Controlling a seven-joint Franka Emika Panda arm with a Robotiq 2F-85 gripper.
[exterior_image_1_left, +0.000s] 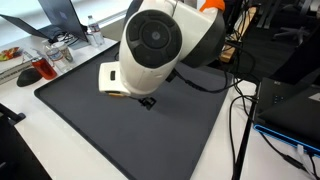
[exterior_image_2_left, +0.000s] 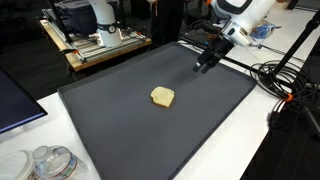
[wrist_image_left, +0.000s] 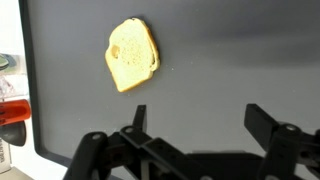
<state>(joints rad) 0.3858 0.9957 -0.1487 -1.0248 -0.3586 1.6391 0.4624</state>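
A white table (exterior_image_2_left: 262, 140) carries a dark grey mat (exterior_image_2_left: 110, 125) that covers most of its top in both exterior views. The white arm (exterior_image_1_left: 155, 45) fills the middle of an exterior view and hides much of the mat behind it; seen from the opposite side, it reaches in from the far right corner. A tangle of black cables (exterior_image_2_left: 282, 78) lies on the table just beside the mat's right edge, and clear plastic containers (exterior_image_2_left: 48, 163) stand off the mat's near left corner. The gripper (exterior_image_2_left: 205, 62) hangs over the far part of the mat, near its back edge, with its jaws spread wide and nothing between them; the wrist view shows both dark fingers (wrist_image_left: 139, 118) apart, with bare mat in the gap. The yellow bread-shaped piece (exterior_image_2_left: 162, 96) lies flat around the middle of the mat, well apart from the gripper; in the wrist view it sits ahead and to the left of the fingers.
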